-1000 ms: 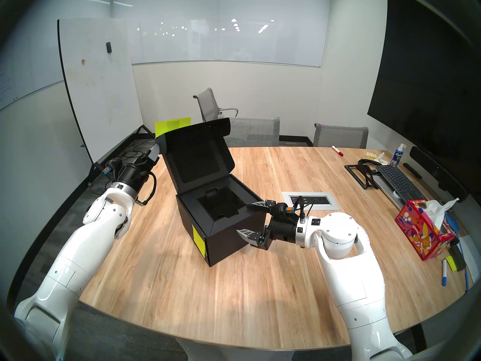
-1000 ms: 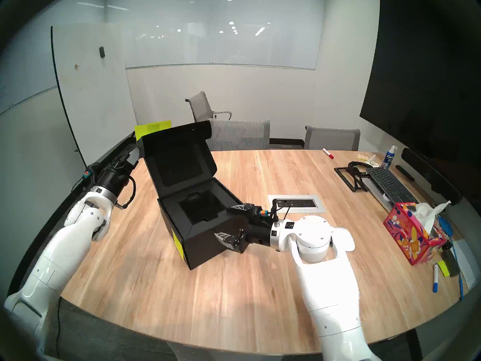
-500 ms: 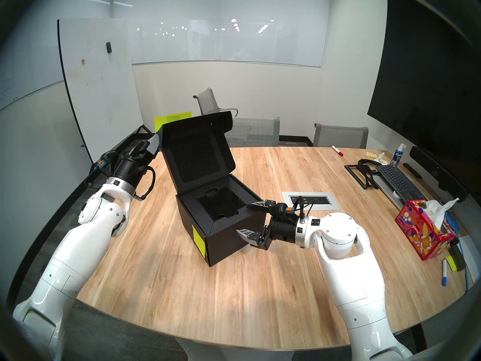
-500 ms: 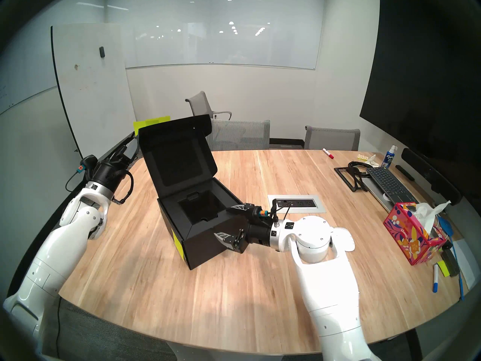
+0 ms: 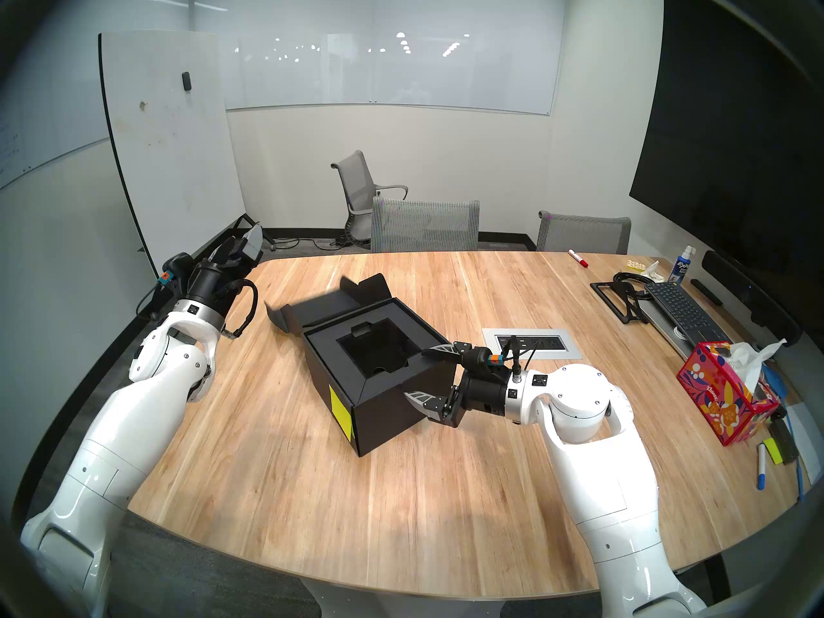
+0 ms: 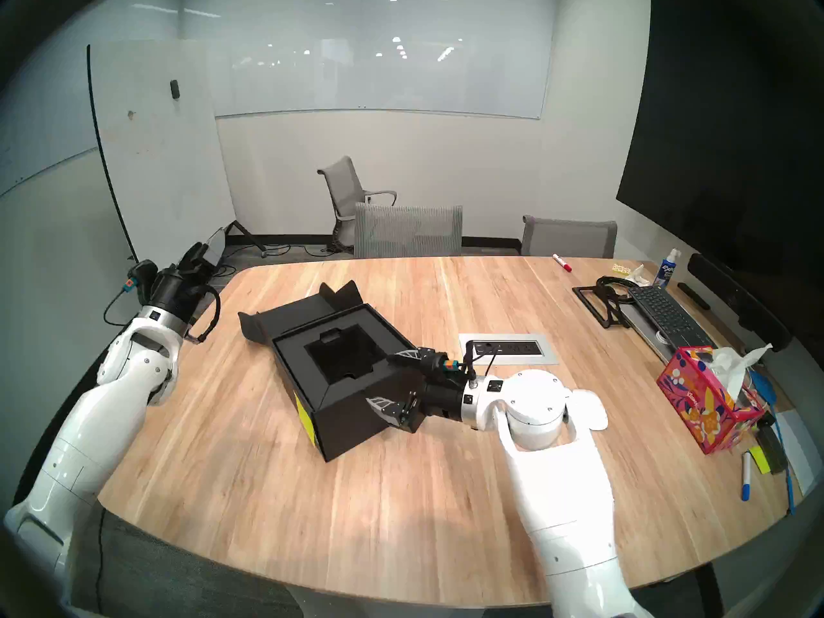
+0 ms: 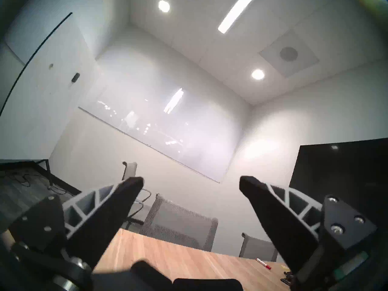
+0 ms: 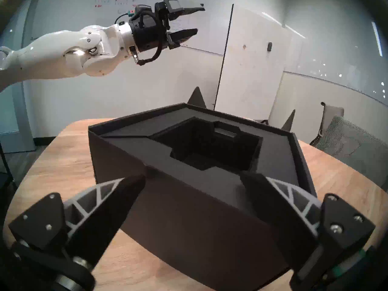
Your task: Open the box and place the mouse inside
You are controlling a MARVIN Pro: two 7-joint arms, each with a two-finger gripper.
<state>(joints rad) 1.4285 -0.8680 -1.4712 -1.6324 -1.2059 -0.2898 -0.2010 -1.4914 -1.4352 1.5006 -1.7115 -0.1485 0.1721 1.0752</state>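
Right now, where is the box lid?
In the head views, the lid lies folded fully back behind the black box, left of table centre, between the box and the raised left tool.

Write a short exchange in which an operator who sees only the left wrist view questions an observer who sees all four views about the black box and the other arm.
Operator: My view misses the box. Is it open?
Observer: Yes. Its lid lies folded back, nearly flat on the table behind it, and the inner cavity is exposed.
Operator: Where is the right end effector?
Observer: At the box's right side. It is open, with one finger over the top rim and the other beside the side wall. I cannot tell whether it touches the box.
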